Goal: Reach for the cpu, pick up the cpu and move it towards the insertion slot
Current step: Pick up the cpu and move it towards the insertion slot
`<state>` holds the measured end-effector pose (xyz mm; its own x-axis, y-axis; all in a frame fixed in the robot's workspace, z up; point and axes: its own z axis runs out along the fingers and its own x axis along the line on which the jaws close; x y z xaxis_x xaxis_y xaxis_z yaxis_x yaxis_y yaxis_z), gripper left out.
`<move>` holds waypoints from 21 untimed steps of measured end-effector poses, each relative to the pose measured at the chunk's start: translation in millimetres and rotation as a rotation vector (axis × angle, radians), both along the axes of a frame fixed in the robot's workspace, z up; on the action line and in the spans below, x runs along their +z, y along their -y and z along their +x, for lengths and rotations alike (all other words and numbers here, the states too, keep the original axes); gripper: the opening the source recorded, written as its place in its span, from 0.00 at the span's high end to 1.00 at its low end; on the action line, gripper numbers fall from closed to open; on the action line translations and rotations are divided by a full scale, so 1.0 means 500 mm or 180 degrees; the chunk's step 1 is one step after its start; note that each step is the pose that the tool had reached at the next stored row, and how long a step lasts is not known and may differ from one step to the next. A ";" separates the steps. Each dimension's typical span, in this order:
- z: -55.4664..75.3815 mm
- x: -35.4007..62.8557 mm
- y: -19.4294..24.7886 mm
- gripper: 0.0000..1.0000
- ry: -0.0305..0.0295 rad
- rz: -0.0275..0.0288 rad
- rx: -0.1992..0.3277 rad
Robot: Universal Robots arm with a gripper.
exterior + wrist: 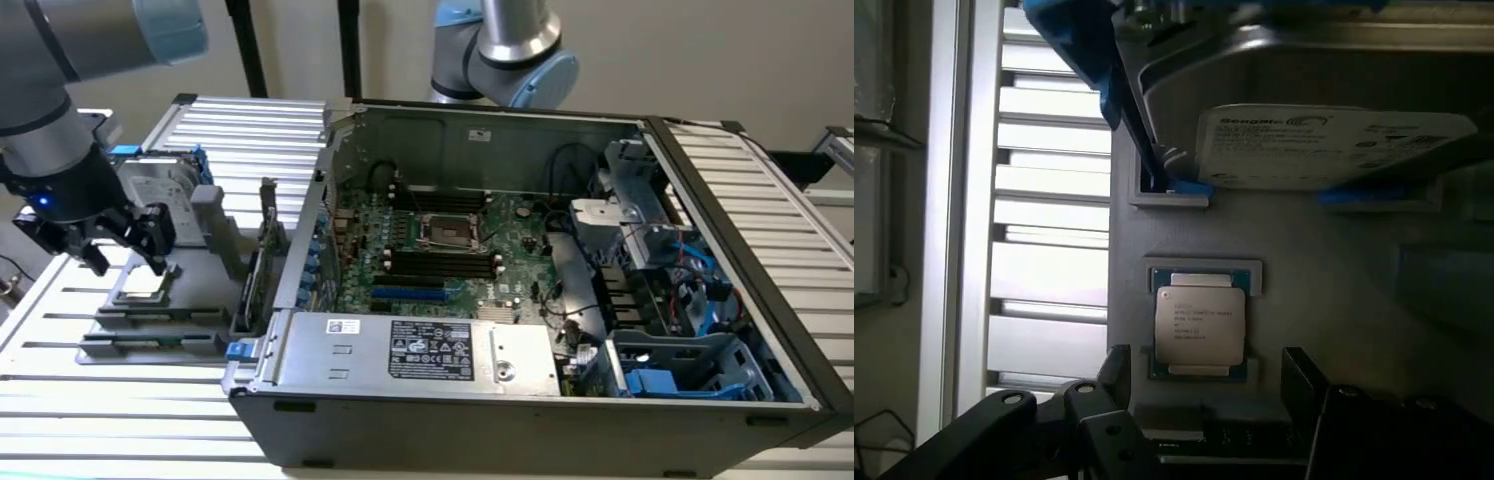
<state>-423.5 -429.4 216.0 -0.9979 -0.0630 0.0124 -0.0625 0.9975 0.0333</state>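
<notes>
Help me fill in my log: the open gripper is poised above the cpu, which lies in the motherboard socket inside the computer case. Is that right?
Not quite. The cpu lies in a recess of the grey holder next to the hard drive, outside the computer case; the wrist view shows it. The rest holds: the gripper is open and poised above it.

An open computer case lies on the slatted metal table, filling most of it toward the exterior view's right. Inside it, a green motherboard lies flat, and a silver power supply sits along the near wall. By the table's edge on the exterior view's left, a grey fixture carries a hard drive in a blue frame.
</notes>
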 end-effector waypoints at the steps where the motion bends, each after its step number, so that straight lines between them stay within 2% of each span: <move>1: 0.000 -0.004 0.0003 0.29 0.0000 0.0000 0.0000; 8: 0.001 -0.029 0.0002 0.29 0.0000 0.0000 0.0002; 11: 0.001 -0.039 -0.0027 0.29 0.0000 0.0000 0.0002; 16: 0.001 -0.044 -0.0099 0.29 0.0000 0.0000 0.0002; 21: 0.000 -0.047 -0.0107 0.29 0.0000 0.0000 0.0002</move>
<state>-423.2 -424.0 192.5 -0.9979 -0.0635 0.0124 -0.0631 0.9975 0.0333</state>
